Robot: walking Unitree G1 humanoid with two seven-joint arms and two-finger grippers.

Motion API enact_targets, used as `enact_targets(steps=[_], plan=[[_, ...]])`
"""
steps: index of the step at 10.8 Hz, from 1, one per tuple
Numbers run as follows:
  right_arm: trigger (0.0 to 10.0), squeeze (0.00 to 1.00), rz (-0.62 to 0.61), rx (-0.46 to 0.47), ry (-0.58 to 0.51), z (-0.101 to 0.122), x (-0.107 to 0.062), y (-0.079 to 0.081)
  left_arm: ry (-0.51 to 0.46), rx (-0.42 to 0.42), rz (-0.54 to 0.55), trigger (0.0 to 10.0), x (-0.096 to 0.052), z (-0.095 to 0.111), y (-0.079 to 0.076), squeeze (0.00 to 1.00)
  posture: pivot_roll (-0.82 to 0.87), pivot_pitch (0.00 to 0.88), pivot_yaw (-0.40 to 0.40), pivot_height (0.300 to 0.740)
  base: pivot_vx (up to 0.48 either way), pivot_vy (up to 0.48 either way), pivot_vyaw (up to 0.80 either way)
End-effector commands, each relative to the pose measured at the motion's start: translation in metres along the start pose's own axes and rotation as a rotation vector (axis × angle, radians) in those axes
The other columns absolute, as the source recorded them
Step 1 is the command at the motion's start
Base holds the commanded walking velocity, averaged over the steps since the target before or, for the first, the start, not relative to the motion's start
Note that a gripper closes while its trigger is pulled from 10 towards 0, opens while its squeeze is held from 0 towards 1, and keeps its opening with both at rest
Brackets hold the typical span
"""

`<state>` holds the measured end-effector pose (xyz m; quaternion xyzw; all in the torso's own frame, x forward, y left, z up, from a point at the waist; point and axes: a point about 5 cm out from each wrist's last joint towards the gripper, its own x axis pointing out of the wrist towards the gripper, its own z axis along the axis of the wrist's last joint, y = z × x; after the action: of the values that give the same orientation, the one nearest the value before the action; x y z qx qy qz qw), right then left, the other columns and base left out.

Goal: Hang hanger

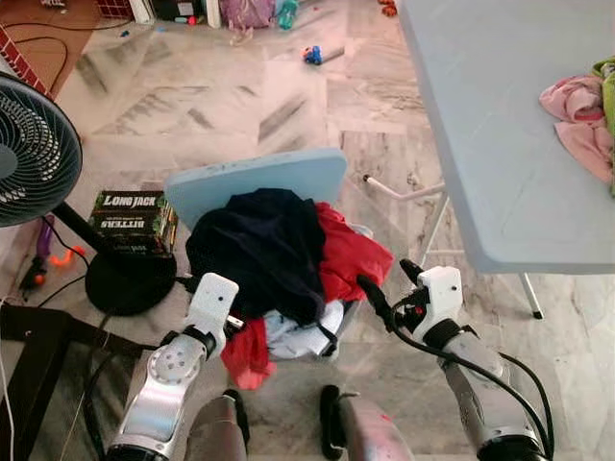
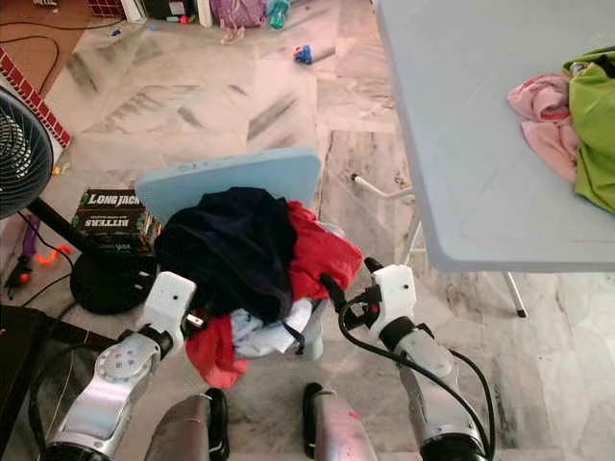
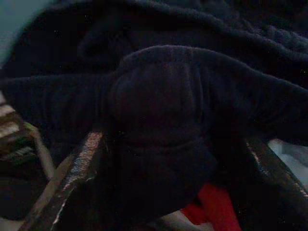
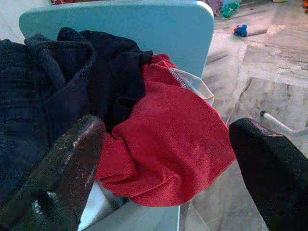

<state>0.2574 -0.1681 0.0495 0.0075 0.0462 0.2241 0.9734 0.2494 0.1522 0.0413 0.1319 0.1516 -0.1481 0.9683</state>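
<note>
A light blue chair (image 1: pixel 259 178) stands just in front of me, piled with clothes. A dark navy garment (image 1: pixel 258 248) lies on top, a red garment (image 1: pixel 346 252) to its right, and some white cloth (image 1: pixel 293 336) underneath. My left gripper (image 3: pixel 173 168) is pushed against the pile's left side. It is open, its fingers (image 3: pixel 72 175) spread wide with the navy cloth bulging between them. My right gripper (image 1: pixel 391 280) hovers at the pile's right edge beside the red garment (image 4: pixel 168 144). It is open with nothing between its fingers (image 4: pixel 57 168).
A black standing fan (image 1: pixel 29 149) and a Long Jack Bitters box (image 1: pixel 133 219) stand at the left. At the right, a grey-blue folding table (image 1: pixel 500 125) carries pink (image 1: pixel 577 115) and green (image 2: pixel 596 125) clothes. Small toys (image 1: pixel 312 55) lie on the marble floor beyond.
</note>
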Motion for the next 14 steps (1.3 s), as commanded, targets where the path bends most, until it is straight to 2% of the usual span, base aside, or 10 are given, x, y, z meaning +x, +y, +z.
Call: enact_targets(steps=[1,5,8,9,10,11,12,13,14], plan=[[10.0,0.00,0.003,-0.014,0.015,-0.001,-0.002,0.000,0.000,0.020,0.073,0.0,-0.005,-0.007,0.005,0.00,0.03,0.235,-0.061,0.740,0.000,0.000,0.00],[10.0,0.00,0.013,-0.028,0.015,0.000,0.001,0.000,-0.021,0.026,0.108,0.0,-0.012,-0.009,-0.005,0.00,0.04,0.232,-0.065,0.740,0.000,0.000,0.00],[10.0,0.00,0.006,-0.038,0.014,0.000,0.001,0.000,-0.006,-0.030,0.202,0.0,-0.021,-0.011,-0.004,0.00,0.04,0.232,-0.063,0.740,0.000,0.000,0.00],[10.0,0.00,0.010,-0.045,0.014,0.000,0.001,0.002,0.027,-0.066,0.233,0.0,-0.028,-0.016,-0.006,0.00,0.04,0.232,-0.063,0.740,0.000,0.000,0.00],[10.0,0.00,0.014,-0.050,0.015,0.000,0.001,0.002,0.100,-0.121,0.213,0.6,-0.030,-0.025,-0.014,0.00,0.04,0.232,-0.063,0.740,0.000,0.000,0.00],[10.0,0.00,0.014,-0.052,0.016,0.000,0.002,0.002,0.118,-0.121,0.185,7.5,-0.030,-0.027,-0.018,0.00,0.04,0.232,-0.064,0.740,0.000,0.000,0.00],[10.0,0.00,0.014,-0.053,0.017,0.000,0.002,0.001,0.109,-0.122,0.199,10.0,-0.030,-0.024,-0.016,0.00,0.04,0.232,-0.064,0.740,0.000,0.000,0.00],[10.0,0.00,0.018,-0.055,0.018,0.000,0.002,0.001,0.093,-0.124,0.159,10.0,-0.030,-0.020,-0.017,1.00,0.04,0.230,-0.065,0.740,0.000,0.000,0.00],[10.0,0.00,0.019,-0.055,0.019,0.000,0.003,0.002,0.099,-0.107,0.159,10.0,-0.030,-0.019,-0.016,1.00,0.04,0.230,-0.065,0.740,0.000,0.000,0.00]])
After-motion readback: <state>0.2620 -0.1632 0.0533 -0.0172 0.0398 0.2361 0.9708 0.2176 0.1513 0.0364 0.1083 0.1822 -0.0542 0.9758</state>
